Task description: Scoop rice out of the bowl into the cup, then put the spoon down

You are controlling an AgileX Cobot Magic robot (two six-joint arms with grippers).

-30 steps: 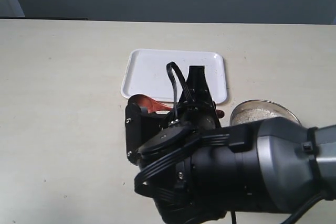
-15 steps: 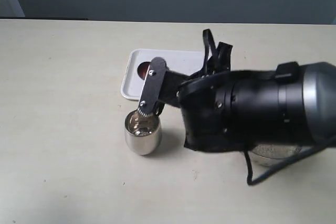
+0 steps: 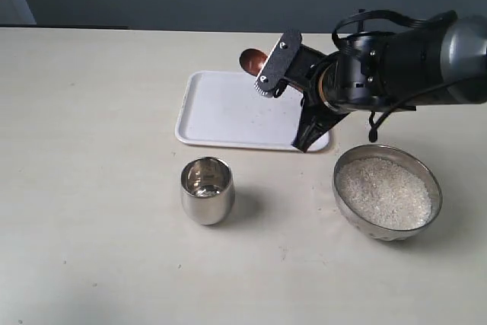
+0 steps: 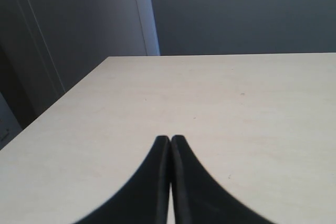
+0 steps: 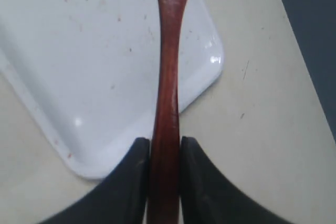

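Right claw [image 3: 270,70] [image 5: 164,145] is seen narrowed onto the spoon [image 3: 253,60] [image 5: 168,77], whose thin handle is pinched between the two dark fingers [image 5: 134,182]. From the wrist view the handle is seen running straight out ahead of the claw, over a rounded corner of the tray [image 5: 94,66]; the head is cut off at the frame edge. In the exterior view the reddish-brown head is shown just ahead of the claw, above the tray's far edge.

The claw is carried by the right arm [image 3: 388,74], which is stretched in from the right side of the exterior view, its bulky dark wrist held raised over the tray's right end, with the claw pointed leftward and away from the camera. The white tray [image 3: 221,108] lies directly beneath the claw.

The bowl [image 3: 341,169] is set on the table [image 3: 91,150] behind and below the claw, toward the camera, near the tray's right corner, and it is filled with rice [image 3: 384,192]. The cup [image 3: 207,189] stands upright nearer the camera than the claw, just in front of the tray's near-left corner and well apart from the bowl. What lies inside the cup cannot be told from its mirrored wall.

The left claw [image 4: 170,141] is shown pressed together with nothing between its tips, held above bare table [image 4: 220,93].
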